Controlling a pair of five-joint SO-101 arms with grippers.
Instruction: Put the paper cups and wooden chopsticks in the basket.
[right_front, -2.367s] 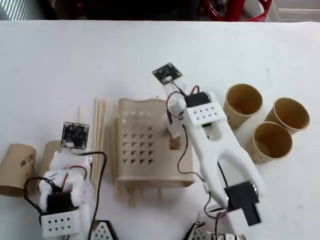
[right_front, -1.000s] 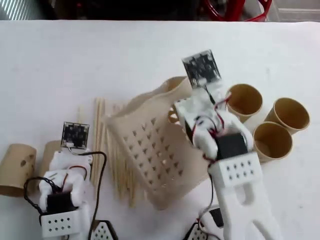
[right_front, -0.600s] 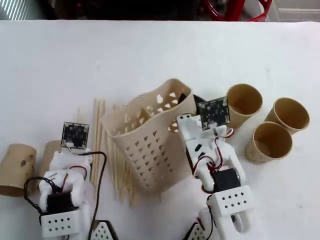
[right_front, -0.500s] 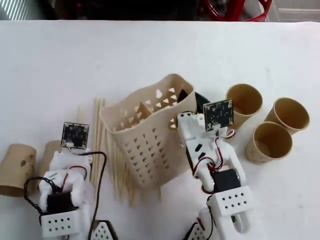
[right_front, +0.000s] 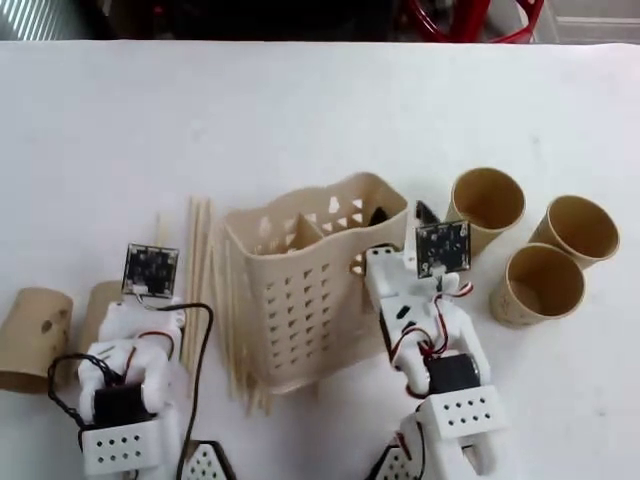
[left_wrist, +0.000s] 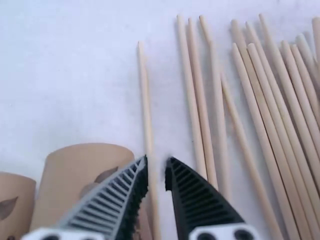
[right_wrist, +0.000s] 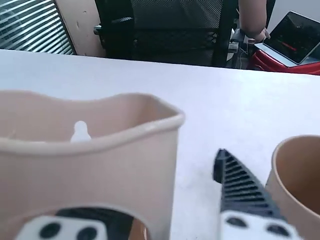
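The cream basket (right_front: 300, 290) is tilted back mid-table. My right gripper (right_front: 402, 215) is open astride its right wall (right_wrist: 100, 165): one finger inside, the black finger (right_wrist: 235, 185) outside with a gap to the wall. Three paper cups stand upright to the right (right_front: 485, 205), (right_front: 575, 230), (right_front: 537, 283); the nearest cup (right_wrist: 300, 180) is beside the outer finger. Two more cups lie on their sides at the left (right_front: 35, 335), (right_front: 100, 310). Wooden chopsticks (right_front: 200, 270) lie spread between the left arm and the basket. My left gripper (left_wrist: 156, 167) is slightly open, empty, over a single chopstick (left_wrist: 145, 100) and a lying cup (left_wrist: 85, 175).
Some chopsticks (right_front: 250, 390) run under the basket's left and front edges. The left arm (right_front: 125, 400) sits folded near the table's front edge. Bare white table (right_front: 300, 110) spreads behind the basket. Chairs and a laptop stand beyond the far edge.
The right arm tipped the basket from lying on its side to partly upright and drew back toward the front edge. Its fingers have opened off the wall. The left arm has stayed still.
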